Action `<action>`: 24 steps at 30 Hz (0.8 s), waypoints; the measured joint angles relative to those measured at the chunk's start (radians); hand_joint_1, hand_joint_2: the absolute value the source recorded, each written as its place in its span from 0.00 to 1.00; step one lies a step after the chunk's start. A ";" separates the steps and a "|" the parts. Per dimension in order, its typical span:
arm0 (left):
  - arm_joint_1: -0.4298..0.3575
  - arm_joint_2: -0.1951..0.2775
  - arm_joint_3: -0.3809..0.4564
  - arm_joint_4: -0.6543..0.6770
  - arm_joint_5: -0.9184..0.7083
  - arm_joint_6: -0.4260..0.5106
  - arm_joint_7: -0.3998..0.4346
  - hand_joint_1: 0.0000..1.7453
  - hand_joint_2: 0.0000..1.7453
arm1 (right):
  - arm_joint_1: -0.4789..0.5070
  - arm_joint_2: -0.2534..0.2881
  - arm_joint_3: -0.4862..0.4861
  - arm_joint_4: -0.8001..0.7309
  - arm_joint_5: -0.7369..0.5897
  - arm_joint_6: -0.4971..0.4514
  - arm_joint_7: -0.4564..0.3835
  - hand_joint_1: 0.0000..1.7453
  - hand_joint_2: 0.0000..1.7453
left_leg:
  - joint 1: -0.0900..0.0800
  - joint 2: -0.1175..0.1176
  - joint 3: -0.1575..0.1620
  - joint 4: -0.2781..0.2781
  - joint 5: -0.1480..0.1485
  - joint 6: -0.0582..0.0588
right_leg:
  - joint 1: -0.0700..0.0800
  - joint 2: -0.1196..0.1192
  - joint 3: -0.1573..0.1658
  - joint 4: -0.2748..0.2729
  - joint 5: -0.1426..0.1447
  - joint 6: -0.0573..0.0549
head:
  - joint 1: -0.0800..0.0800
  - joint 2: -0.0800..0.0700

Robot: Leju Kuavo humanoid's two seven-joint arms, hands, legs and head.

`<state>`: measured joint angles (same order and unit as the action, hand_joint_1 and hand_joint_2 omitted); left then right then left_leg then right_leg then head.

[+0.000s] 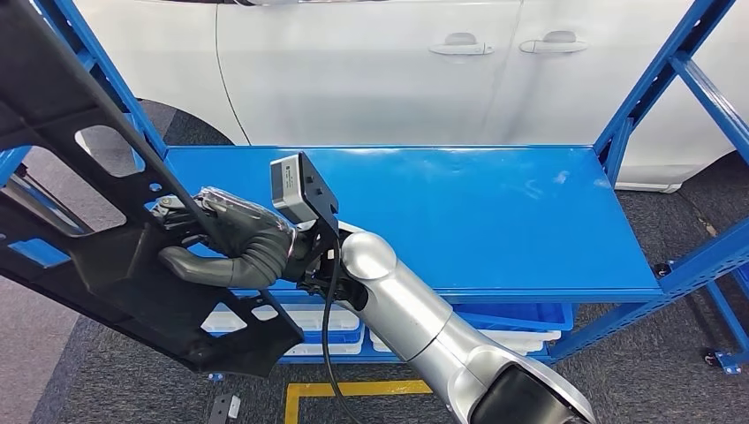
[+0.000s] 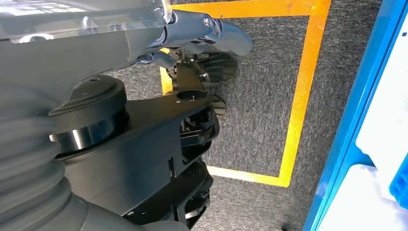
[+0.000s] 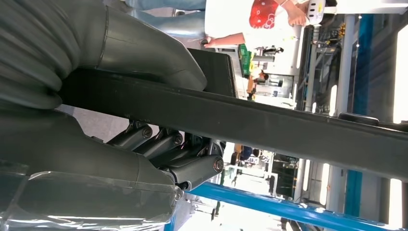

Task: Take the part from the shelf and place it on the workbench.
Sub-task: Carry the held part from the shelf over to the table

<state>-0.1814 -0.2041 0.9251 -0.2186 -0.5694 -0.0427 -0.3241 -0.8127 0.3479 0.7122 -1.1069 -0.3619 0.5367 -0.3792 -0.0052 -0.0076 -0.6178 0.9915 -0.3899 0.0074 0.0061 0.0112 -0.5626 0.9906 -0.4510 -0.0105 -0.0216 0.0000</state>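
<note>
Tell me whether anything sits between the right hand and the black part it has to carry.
Nothing visible does. The right hand already grips the black part, its fingers wrapped around one of its bars, lifted off the blue shelf. The workbench is not seen in these views, so the path to it cannot be judged.

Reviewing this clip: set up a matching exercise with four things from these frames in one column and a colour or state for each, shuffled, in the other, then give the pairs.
Things:
1. black part
2. shelf board
3. car
4. floor tape

Descriptions:
A. white, behind the shelf
B. yellow, on the grey carpet
C. gripped by the right hand
D. blue, bare on top

Pairs: 1-C, 2-D, 3-A, 4-B
</note>
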 joint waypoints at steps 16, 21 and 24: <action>0.000 0.000 0.000 0.000 0.001 -0.002 -0.006 0.00 1.00 | 0.000 0.000 0.000 0.003 0.009 -0.019 0.003 1.00 1.00 | 0.000 0.000 0.000 0.000 0.000 0.000 | 0.000 0.000 0.000 0.000 0.000 0.000 | 0.000 0.000; 0.000 0.000 0.000 0.000 0.001 -0.002 -0.007 0.00 1.00 | 0.000 0.000 0.000 0.003 0.009 -0.019 0.003 1.00 1.00 | 0.000 0.000 0.000 0.000 0.000 0.000 | 0.000 0.000 0.000 0.000 0.000 0.000 | 0.000 0.000; 0.000 -0.001 0.000 0.000 0.001 -0.002 -0.007 0.00 1.00 | 0.000 0.000 0.000 0.003 0.009 -0.019 0.003 1.00 1.00 | 0.000 0.000 0.000 0.000 0.000 0.000 | 0.000 0.000 0.000 0.000 0.000 0.000 | 0.000 0.000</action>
<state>-0.1812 -0.2047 0.9251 -0.2186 -0.5680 -0.0450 -0.3307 -0.8127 0.3483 0.7122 -1.1036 -0.3530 0.5180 -0.3758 -0.0052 -0.0076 -0.6178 0.9916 -0.3899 0.0074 0.0061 0.0112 -0.5626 0.9906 -0.4510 -0.0105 -0.0216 0.0000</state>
